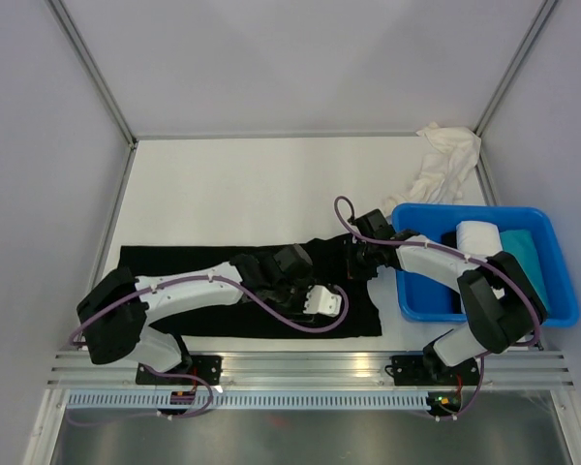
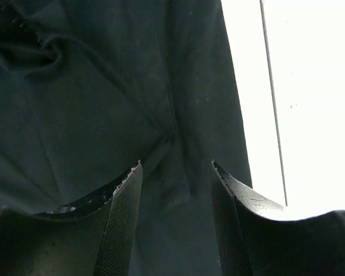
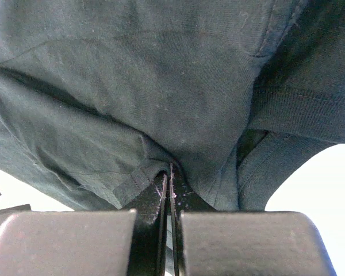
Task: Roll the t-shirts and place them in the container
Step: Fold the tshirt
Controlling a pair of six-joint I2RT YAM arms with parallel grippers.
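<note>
Black tee (image 1: 174,260) laid out as a long flat strip along near side of worktop (image 1: 232,184), prob. folded narrow so it can be rolled end to end. Right claw (image 3: 168,175) is pinched shut on a hem fold at the strip's right end, close to blue tub (image 1: 562,291). Cloth drapes up and over its fingertips (looks like the starting edge lifted for a first turn). Left claw (image 2: 176,165) hangs over mid-strip w/ jaws apart, nothing between them, cloth just below; likely placed to pin or tuck.

Fabric: thin matte knit, soft creases; ribbed band and stitched hem show in right wrist view. Tub is rigid glossy plastic, rectangular. Inside it: white tee (image 1: 479,235) in a tight roll, teal tee (image 1: 528,257) beside it. Cream tee (image 1: 445,160) lies crumpled at far right corner, not yet rolled.
</note>
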